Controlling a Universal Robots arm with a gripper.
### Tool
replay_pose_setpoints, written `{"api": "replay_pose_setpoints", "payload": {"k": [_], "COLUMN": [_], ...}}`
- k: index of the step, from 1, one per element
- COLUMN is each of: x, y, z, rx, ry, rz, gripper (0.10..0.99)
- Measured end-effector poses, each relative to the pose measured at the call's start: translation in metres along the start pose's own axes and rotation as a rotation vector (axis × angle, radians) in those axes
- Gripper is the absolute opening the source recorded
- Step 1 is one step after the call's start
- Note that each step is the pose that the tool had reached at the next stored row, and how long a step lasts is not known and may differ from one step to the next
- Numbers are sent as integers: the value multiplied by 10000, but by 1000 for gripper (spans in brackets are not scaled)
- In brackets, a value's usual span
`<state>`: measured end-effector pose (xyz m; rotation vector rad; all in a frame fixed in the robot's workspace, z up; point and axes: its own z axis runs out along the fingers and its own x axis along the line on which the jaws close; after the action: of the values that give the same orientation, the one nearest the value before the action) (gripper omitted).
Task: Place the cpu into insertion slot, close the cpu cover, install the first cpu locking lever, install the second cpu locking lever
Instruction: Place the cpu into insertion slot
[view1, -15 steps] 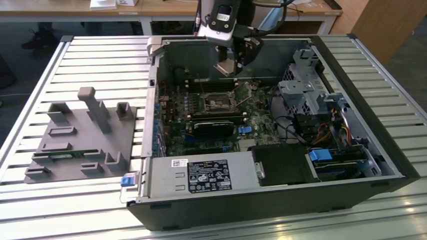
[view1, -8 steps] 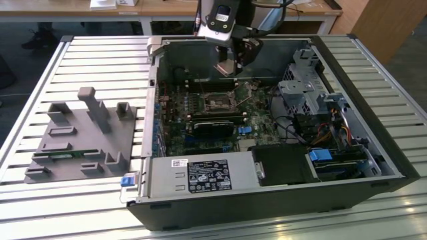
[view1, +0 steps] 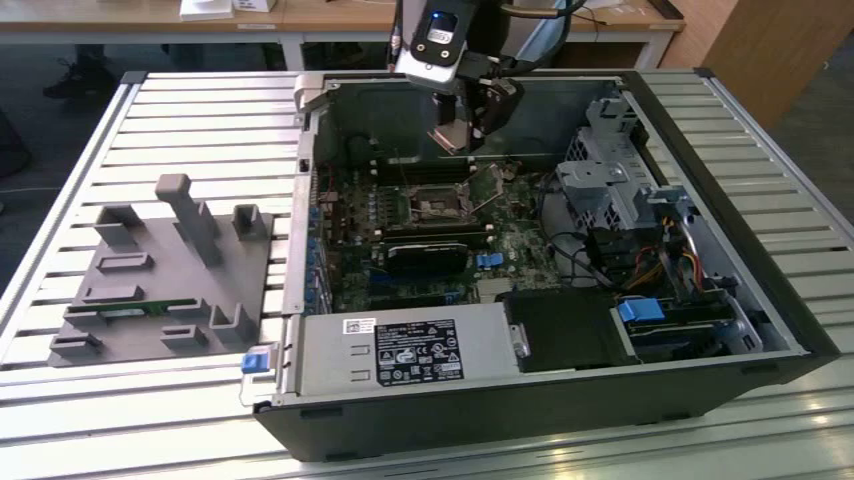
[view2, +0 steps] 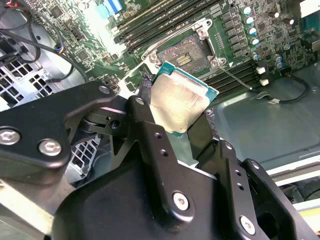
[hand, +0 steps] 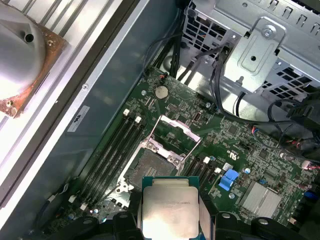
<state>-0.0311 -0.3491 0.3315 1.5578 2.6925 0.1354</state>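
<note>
An opened desktop tower (view1: 787, 330) lies on its side on a slatted aluminium table (view1: 200, 100), its green motherboard (view1: 521, 250) exposed. A grey power supply (view1: 400, 352) with a white label fills the edge nearest the exterior camera, with a blue tab (view1: 255, 361) just beside it on the exterior view's left. Well apart on that side stands a grey moulded fixture (view1: 160, 290) with upright posts. Inside the tower are a perforated metal drive cage (view1: 607, 185), black memory slots (hand: 112, 150), a coin-cell battery (hand: 160, 92) and a blue connector (hand: 228, 179). Wooden desks (view1: 334, 15) line the background.
</note>
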Motion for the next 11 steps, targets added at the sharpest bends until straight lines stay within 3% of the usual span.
{"api": "replay_pose_setpoints", "payload": {"k": [11], "x": [2], "y": [-6], "z": [14], "rx": [-10], "ry": [-43], "rz": [481], "gripper": [537]}}
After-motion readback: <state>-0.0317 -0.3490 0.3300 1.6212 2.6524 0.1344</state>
